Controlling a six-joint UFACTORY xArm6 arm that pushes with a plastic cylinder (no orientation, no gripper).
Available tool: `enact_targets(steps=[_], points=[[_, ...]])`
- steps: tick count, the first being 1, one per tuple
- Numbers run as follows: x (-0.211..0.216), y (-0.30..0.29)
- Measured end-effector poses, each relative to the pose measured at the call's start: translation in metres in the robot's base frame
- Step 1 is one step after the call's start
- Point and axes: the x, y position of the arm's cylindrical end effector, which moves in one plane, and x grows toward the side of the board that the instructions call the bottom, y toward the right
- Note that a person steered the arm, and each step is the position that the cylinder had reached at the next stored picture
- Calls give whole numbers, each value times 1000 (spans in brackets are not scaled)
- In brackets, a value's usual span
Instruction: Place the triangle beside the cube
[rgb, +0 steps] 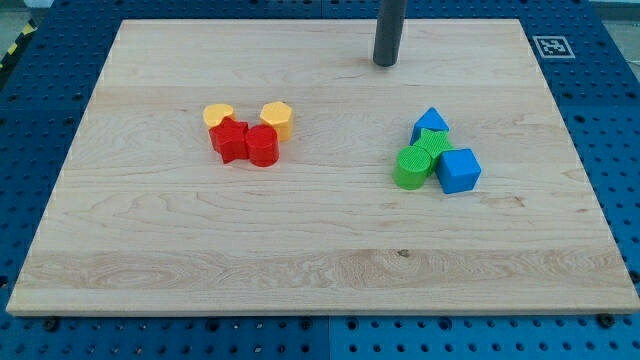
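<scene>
The blue triangle block (430, 124) lies at the board's right, at the top of a tight cluster. The blue cube (459, 170) lies just below and to its right. Between them sit a green star-shaped block (432, 145) and a green cylinder (410, 167), all touching or nearly touching. My tip (385, 63) is near the view's top, above and left of the blue triangle, well apart from every block.
At the board's left is a second cluster: a yellow heart-like block (218, 115), a yellow hexagonal block (277, 119), a red star-like block (231, 140) and a red cylinder (262, 146). The wooden board (320, 250) lies on a blue pegboard table.
</scene>
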Motion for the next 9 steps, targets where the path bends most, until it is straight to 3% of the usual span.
enact_targets(steps=[5,9], points=[[3,12],[138,67]])
